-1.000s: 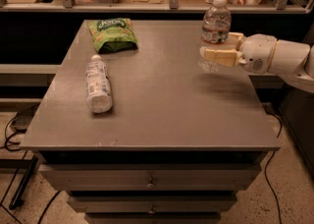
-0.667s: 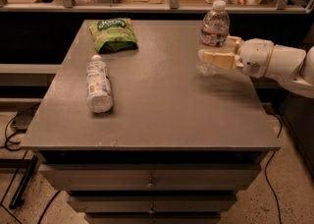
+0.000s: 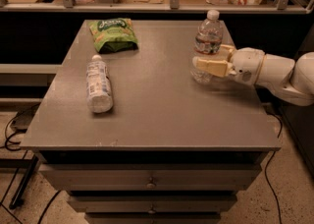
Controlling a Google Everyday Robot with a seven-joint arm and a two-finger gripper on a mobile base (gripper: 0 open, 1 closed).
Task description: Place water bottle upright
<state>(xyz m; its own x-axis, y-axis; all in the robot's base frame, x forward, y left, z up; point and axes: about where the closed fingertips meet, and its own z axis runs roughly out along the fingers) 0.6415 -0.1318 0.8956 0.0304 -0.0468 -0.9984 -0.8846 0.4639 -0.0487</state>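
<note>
The table (image 3: 162, 115) is a grey-topped cabinet with drawers (image 3: 147, 182) in its front face.

**Task object.** The water bottle (image 3: 208, 39) stands upright, white cap uppermost, close to the right edge of the top and in its far half. The label band runs around the middle of the clear body. The base sits at surface level; whether it bears fully on the top cannot be told.

**Gripper.** The gripper (image 3: 209, 57) is positioned at the lower half of the water bottle. The white arm (image 3: 277, 73) enters across the right edge and lies roughly level above the top. The two beige fingers (image 3: 212, 66) are opening around the water bottle: one finger lies across the near side of the body, the other shows at the far side, just below the label band. The clear lower body is visible between and beneath them.

**Other objects.**
- A whitish bottle (image 3: 98, 85) with a large printed label lies on its side near the left edge, cap pointing toward the far edge. It is well apart from the gripper.
- A green snack bag (image 3: 113, 34) lies flat near the far-left corner, just beyond the cap of the whitish bottle and not touching it.
- Cables (image 3: 12, 129) lie on the floor off the left edge.
</note>
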